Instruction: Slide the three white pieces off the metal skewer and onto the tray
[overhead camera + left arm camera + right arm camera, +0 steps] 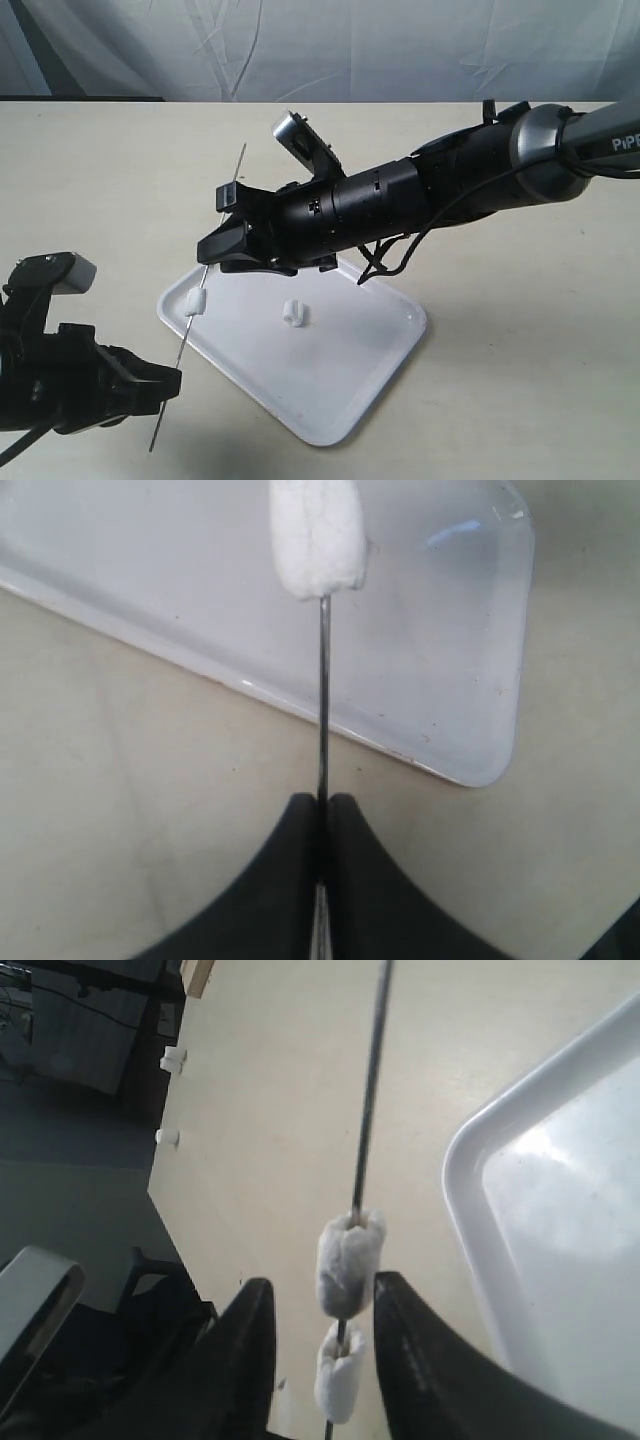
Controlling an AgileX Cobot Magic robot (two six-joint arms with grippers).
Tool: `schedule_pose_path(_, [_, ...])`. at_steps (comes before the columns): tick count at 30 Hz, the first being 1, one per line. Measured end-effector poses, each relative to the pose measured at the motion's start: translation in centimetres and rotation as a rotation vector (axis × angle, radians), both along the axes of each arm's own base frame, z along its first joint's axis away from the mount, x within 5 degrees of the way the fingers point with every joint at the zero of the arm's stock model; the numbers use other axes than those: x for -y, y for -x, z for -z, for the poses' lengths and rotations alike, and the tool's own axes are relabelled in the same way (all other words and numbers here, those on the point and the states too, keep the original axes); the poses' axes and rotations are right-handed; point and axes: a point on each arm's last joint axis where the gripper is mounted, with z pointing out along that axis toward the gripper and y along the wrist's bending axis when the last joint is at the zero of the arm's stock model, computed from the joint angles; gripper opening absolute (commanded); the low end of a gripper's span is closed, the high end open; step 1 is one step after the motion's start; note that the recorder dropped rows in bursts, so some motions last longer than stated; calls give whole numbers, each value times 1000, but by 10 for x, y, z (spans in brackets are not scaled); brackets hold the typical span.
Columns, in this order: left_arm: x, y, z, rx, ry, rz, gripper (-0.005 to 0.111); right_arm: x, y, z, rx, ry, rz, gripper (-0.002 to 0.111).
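Note:
The thin metal skewer (225,205) slants up from the lower left. My left gripper (170,385) is shut on its lower end, and its fingertips (300,815) pinch the rod (323,700). Two white pieces (350,1260) (338,1380) are threaded on the skewer (368,1090). My right gripper (320,1282) stands open around the upper one, a finger (250,1350) on each side. From outside, one threaded piece (196,300) shows below the right gripper (212,250); the other is hidden by it. A third piece (294,313) lies loose on the white tray (380,340).
The tray (450,630) lies slanted on a beige table (520,400), its corner under the skewer. A white cloth backdrop (400,40) hangs behind. The table's edge and dark floor (90,1190) show in the right wrist view.

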Motion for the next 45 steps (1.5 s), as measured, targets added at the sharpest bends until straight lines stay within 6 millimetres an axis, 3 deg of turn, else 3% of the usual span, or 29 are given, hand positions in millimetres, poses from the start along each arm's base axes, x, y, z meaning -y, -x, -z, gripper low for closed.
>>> schedule_pose_path(11, [0, 0, 0, 9, -4, 12, 0, 1, -2, 1, -3, 16, 23, 31])
schedule_pose_path(17, [0, 0, 0, 9, -4, 12, 0, 1, -2, 1, -2, 18, 22, 8])
schedule_pose_path(39, [1, 1, 0, 1, 8, 13, 0, 1, -4, 3, 2, 35, 52, 8])
schedule_pose_path(45, [-2, 12, 9, -42, 0, 24, 0, 11, -14, 3, 4, 44, 105, 8])
